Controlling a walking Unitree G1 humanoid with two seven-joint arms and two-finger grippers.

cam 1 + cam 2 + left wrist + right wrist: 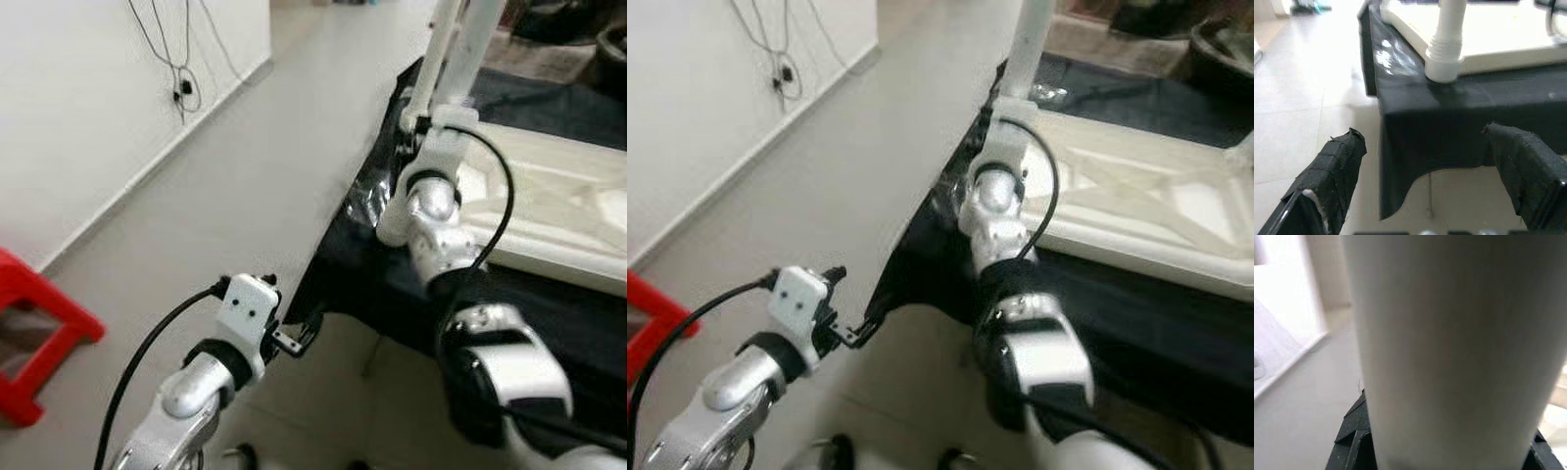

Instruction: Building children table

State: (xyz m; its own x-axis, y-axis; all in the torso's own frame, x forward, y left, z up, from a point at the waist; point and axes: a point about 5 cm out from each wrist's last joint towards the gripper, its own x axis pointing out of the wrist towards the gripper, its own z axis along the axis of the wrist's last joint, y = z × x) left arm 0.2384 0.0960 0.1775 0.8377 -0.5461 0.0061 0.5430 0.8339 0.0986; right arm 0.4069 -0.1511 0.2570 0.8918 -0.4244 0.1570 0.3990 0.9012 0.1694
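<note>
- One white leg [1027, 49] stands upright at the near corner of the upturned cream tabletop [1136, 211], which lies flat on a worktop [1136, 313] draped in black cloth.
- The right pincer [419, 125] sits on that leg, well above its ribbed collar; in the right wrist view the white tube lies between the black fingers [1354, 438], so they look clamped on it.
- The left pincer [1425, 181] hangs below the worktop's corner, fingers spread wide and holding nothing, pointed at the leg's socket [1442, 68].
- I'd judge the step in hand to be seating this leg. To do it well, the right arm should keep the tube straight up and press or twist along its own axis, not sideways.
- The tabletop looks light and could slide on the cloth; a steadying left pincer on its rim would help.
- The socket is right at the edge, so a sideways shove risks pushing the tabletop off.
</note>
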